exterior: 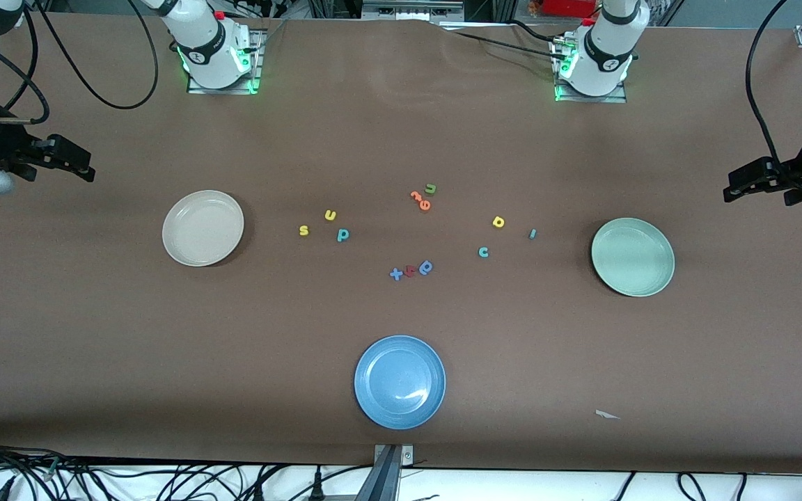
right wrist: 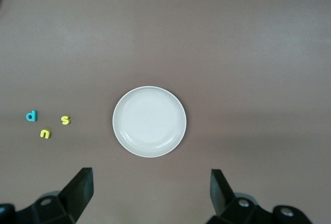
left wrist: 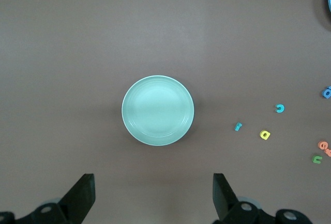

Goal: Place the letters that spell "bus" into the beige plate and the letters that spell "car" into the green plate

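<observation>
The beige plate (exterior: pixel 202 227) (right wrist: pixel 149 121) lies bare toward the right arm's end. Beside it, toward the table's middle, are the yellow "s" (exterior: pixel 303 230) (right wrist: pixel 65 120), yellow "u" (exterior: pixel 330 215) (right wrist: pixel 45 133) and teal "b" (exterior: pixel 342 235) (right wrist: pixel 31 116). The green plate (exterior: pixel 632 256) (left wrist: pixel 158 110) lies bare toward the left arm's end, with the yellow "a" (exterior: pixel 498 222) (left wrist: pixel 265 134), teal "r" (exterior: pixel 532 234) (left wrist: pixel 238 127) and teal "c" (exterior: pixel 483 252) (left wrist: pixel 280 108) beside it. My right gripper (exterior: pixel 77 163) (right wrist: pixel 150 190) and left gripper (exterior: pixel 738 186) (left wrist: pixel 153 195) hang open and hold nothing, each high over its own table end.
A blue plate (exterior: pixel 399 381) lies near the front edge. Orange letters (exterior: pixel 420 200) and a green "u" (exterior: pixel 431 188) lie mid-table. A blue cross (exterior: pixel 396 274), a red letter (exterior: pixel 410 271) and a blue round-bowled letter (exterior: pixel 426 267) lie nearer the camera.
</observation>
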`<state>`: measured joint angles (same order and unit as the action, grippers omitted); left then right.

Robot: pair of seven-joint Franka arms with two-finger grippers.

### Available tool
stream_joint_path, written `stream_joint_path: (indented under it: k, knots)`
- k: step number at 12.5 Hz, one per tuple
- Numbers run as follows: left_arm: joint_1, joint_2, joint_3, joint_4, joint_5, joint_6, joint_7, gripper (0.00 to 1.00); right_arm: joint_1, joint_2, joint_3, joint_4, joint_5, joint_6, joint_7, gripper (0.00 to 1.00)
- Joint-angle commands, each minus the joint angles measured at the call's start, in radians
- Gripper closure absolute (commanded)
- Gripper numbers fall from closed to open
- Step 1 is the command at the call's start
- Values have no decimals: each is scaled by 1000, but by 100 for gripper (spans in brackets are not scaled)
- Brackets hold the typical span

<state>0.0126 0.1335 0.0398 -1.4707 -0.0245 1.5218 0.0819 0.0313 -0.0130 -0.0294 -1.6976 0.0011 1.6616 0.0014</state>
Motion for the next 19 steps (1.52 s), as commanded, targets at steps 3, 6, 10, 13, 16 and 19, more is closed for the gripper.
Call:
stream_joint_path:
  k: [3, 6, 10, 13, 16, 19]
  knots:
    - [-7, 2, 5, 7, -11, -2, 7, 0, 2, -2, 0, 9, -6, -14, 6, 0]
    - [-7, 3, 5, 7, -11, -2, 7, 0, 2, -4, 2, 9, -6, -14, 6, 0]
    - [-5, 9, 5, 7, -12, -2, 10, 0, 2, -2, 2, 9, -6, -14, 6, 0]
    - [-10, 17, 5, 6, -12, -2, 3, 0, 2, -2, 2, 9, -6, -14, 6, 0]
    - [-34, 41, 2, 9, -12, -2, 1, 0, 28, 1, 8, 9, -10, -14, 5, 0]
    - [-62, 107, 2, 12, -118, 1, -45, 0, 87, 30, 9, 4, -19, -16, 14, 0]
